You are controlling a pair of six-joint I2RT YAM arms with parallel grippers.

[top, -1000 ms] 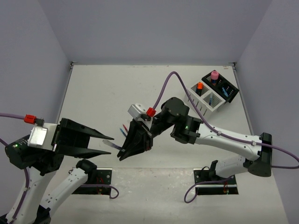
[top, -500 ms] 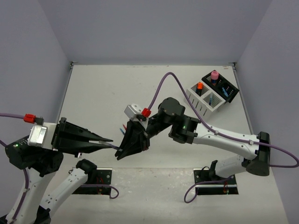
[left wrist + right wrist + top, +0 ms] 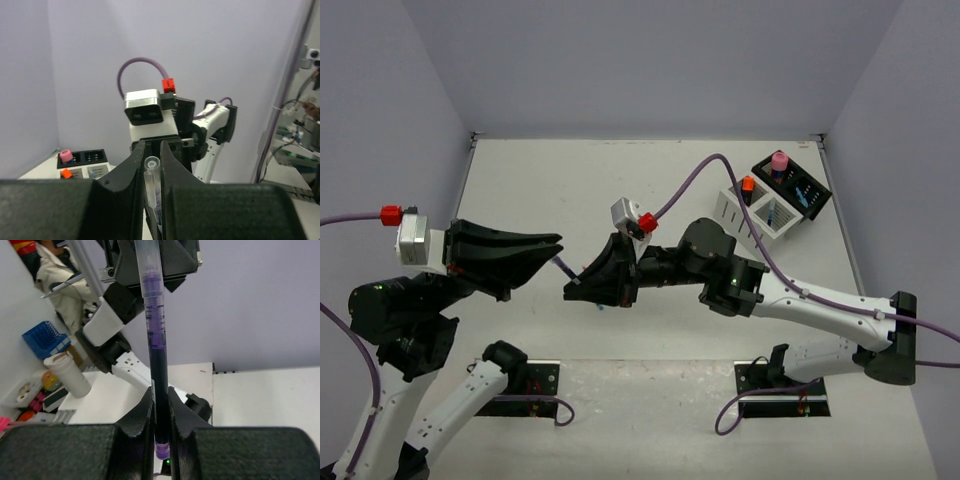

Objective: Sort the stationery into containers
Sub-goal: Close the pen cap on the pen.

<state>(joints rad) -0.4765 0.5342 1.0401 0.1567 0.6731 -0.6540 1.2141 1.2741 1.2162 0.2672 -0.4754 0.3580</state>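
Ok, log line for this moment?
pen: mid-air | left gripper: shut on pen | right gripper: shut on pen | step: handover, not boxed yet

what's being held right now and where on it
One pen, held by both grippers: the left gripper clamps its clear end, the right gripper its dark, purple-tipped end.
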